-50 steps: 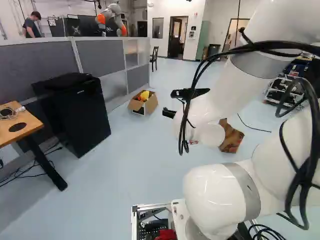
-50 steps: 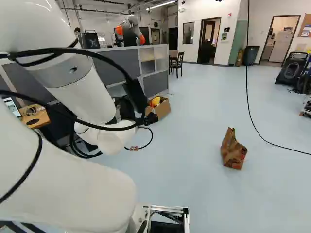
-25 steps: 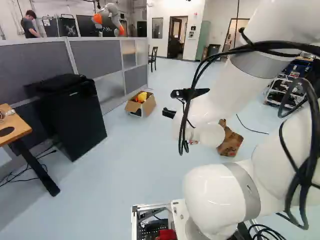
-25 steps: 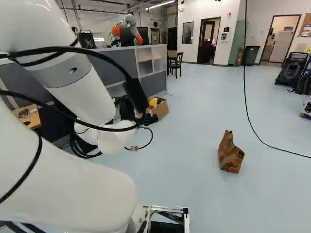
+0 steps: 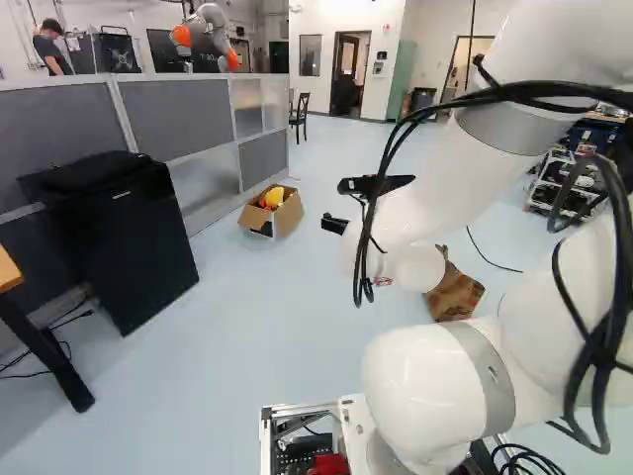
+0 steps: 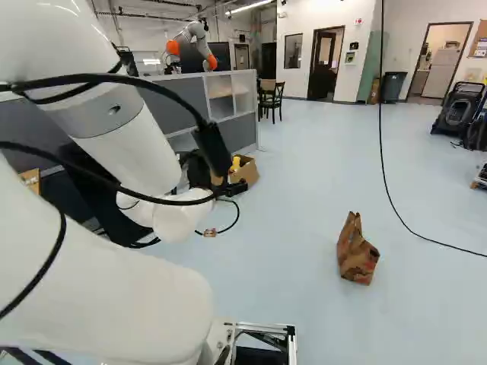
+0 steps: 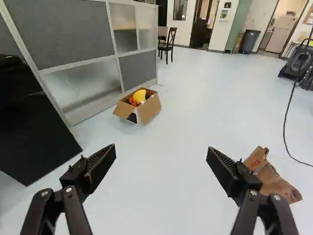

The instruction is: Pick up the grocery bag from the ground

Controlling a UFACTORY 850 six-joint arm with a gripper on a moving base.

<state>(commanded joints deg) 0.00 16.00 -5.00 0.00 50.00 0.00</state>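
Bag (image 6: 357, 255) noted upright on floor (image 6: 426, 304), well apart from floor edge at partition (image 7: 139, 71) & outside gripper (image 7: 161, 151), off one finger's side. Fingers set wide, nothing held. Progress est. early: no contact made; alignment, lowering, grip & lift req'd before task can be passed.

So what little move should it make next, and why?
Probably a small swing of the arm to its right, with the jaws open. In the wrist view they face the cardboard box, while the brown bag sits on the floor off to one side, partly hidden behind one jaw.
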